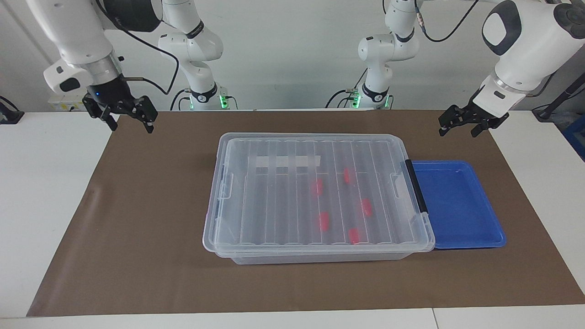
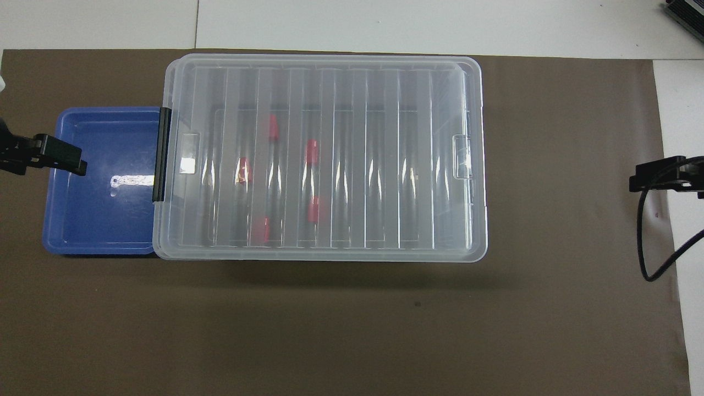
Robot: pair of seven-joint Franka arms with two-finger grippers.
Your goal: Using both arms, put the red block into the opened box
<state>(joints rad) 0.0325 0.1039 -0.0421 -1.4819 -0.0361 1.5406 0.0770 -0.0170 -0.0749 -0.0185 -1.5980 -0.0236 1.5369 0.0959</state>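
Your right arm reaches out from its base with the forearm angled downward, and its wrist carries the right gripper (image 1: 123, 116) raised in the air — fingers spread apart, holding nothing, a black cable looping from the wrist. Your left arm bends at the elbow and slopes down the same way; the left gripper (image 1: 464, 125) hangs at about the same height, its fingers also parted and empty. Both grippers point downward and slightly inward — neither touches anything.
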